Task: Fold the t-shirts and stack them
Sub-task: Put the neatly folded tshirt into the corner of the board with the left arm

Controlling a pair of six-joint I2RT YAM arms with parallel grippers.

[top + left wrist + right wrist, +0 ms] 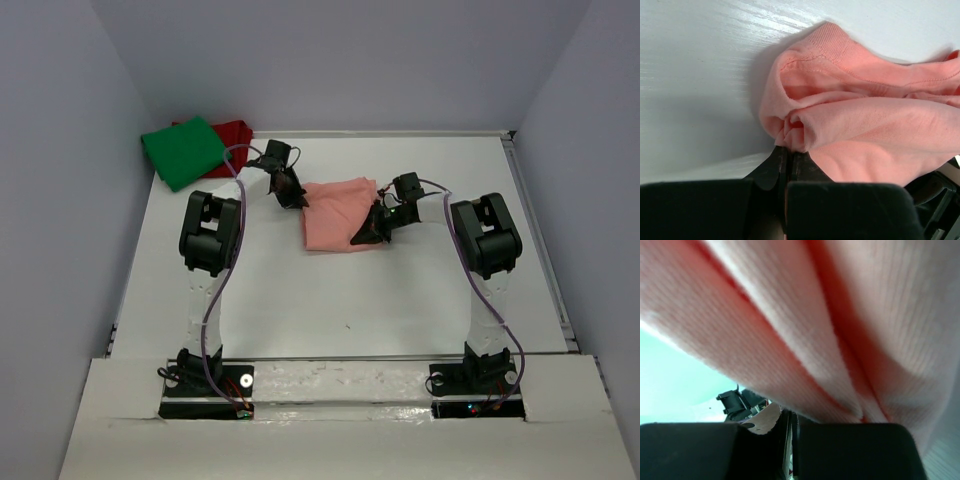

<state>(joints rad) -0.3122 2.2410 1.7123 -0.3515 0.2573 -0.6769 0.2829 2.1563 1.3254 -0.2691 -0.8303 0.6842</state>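
Note:
The salmon-pink t-shirt lies folded into a rough square on the white table at centre back. My left gripper is shut on its left edge; in the left wrist view the jaws pinch a gathered fold of the pink cloth. My right gripper is shut on the shirt's right lower edge; in the right wrist view the pink cloth drapes over the closed jaws and fills most of the frame. The bright green t-shirt lies folded at the back left on top of the dark red t-shirt.
The table is walled by grey panels on the left, back and right. The arm bases stand on the near edge.

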